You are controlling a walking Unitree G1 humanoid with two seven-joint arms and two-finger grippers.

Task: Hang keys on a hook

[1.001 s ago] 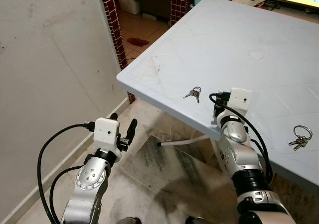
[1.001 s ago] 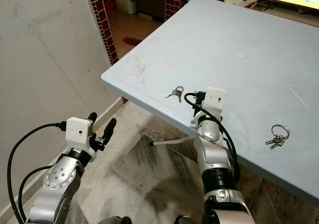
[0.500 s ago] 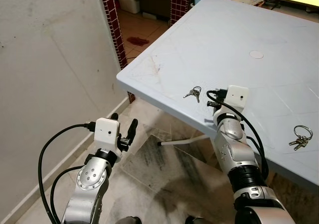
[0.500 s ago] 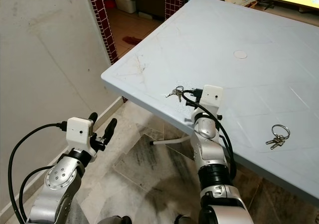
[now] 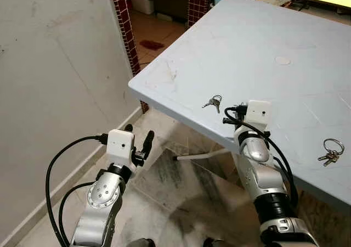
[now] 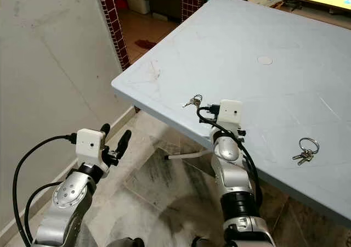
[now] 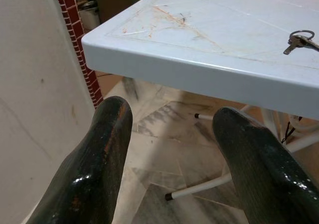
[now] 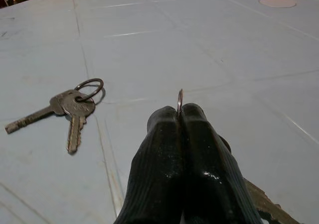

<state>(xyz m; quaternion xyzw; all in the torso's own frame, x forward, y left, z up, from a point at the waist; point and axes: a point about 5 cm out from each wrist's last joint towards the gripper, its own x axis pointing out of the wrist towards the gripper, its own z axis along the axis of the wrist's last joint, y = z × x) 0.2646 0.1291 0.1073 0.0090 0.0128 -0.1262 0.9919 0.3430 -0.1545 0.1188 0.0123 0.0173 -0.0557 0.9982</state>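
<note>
The robot's right hand [image 8: 180,115] hovered low over the pale blue table [image 5: 285,33], its two black fingers [image 8: 154,169] pressed together and pinching a thin metal key ring [image 8: 179,100] upright between their tips. A second set of keys [image 8: 70,109] lay flat on the table just beside that hand. The left hand [image 7: 169,144] hung in front of the table's edge, its fingers spread apart and holding nothing. Another key ring [image 5: 330,151] lay well apart from the right hand.

Three key bunches [image 5: 212,102] [image 5: 330,151] [image 8: 180,100]; one table [image 5: 263,33]; two pincers [image 7: 169,134] [image 8: 180,115].
</note>
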